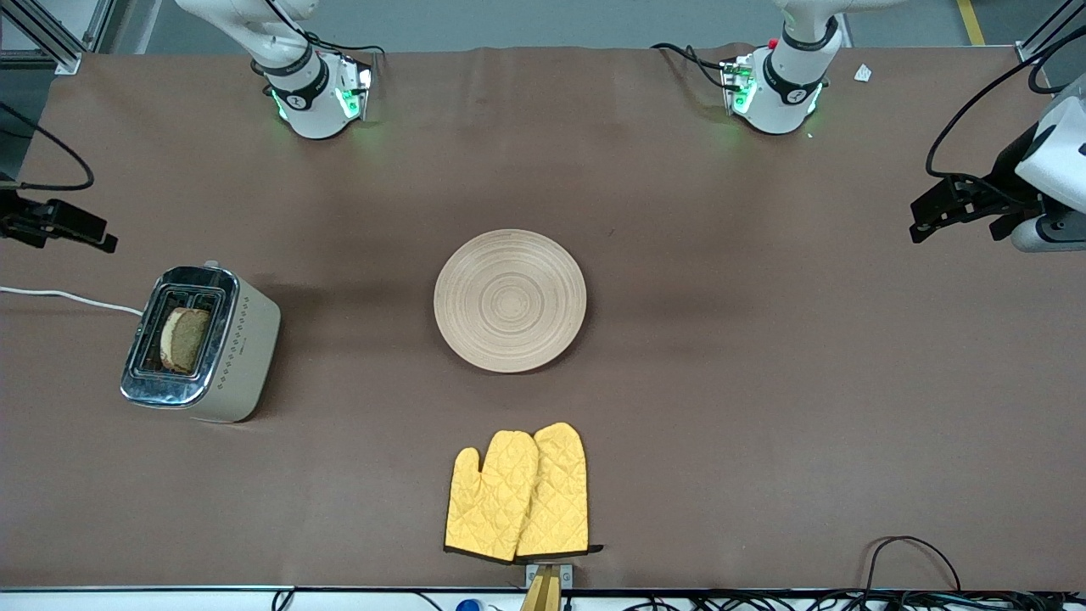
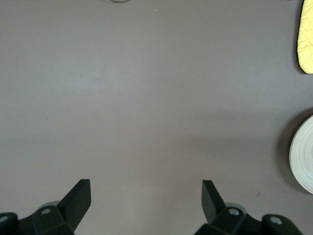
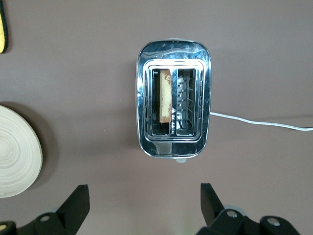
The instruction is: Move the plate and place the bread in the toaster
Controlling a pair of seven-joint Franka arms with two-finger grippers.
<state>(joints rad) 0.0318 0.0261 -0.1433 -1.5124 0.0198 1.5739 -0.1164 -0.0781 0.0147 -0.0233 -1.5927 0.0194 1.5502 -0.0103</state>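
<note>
Brown table (image 1: 764, 382): plate (image 1: 509, 300) at centre, bread (image 1: 184, 339) in toaster (image 1: 204, 344), 2 yellow mitts (image 1: 519, 494) nearer cam. Left gripper (image 2: 145, 198) over bare table, right gripper (image 3: 145, 200) over toaster; both w/ fingers wide, empty.

I see a pair of yellow quilted oven mitts (image 1: 518, 495) overlapping at six o'clock on the brown table cover (image 1: 764, 382); a scrap of white paper (image 1: 863, 73) sits at one o'clock.
</note>
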